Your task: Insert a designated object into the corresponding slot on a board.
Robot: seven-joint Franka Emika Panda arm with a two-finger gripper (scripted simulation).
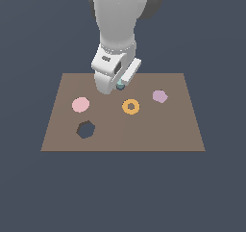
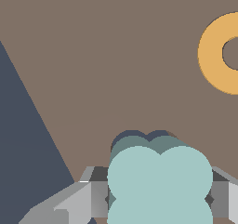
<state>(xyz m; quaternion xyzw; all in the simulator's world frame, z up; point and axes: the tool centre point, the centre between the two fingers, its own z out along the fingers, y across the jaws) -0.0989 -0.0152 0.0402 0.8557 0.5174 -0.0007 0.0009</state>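
Your teal piece sits between the gripper fingers, which are closed against its two sides, so the gripper has hold of it. In the wrist view the piece hangs directly over a dark lobed slot, of which only a thin wavy rim shows past the piece's edge; you cannot tell from here whether the piece already touches the board or hovers just above it. In the exterior view only a sliver of the teal piece shows beneath the gripper, near the board's far edge, roughly midway along it.

Nearest to it lies an orange ring, a little toward the near edge. A lilac piece lies beyond the ring toward the exterior view's right. A pink disc lies toward the exterior view's left, and a hexagon-like dark hole sits just nearer the near edge than the disc.
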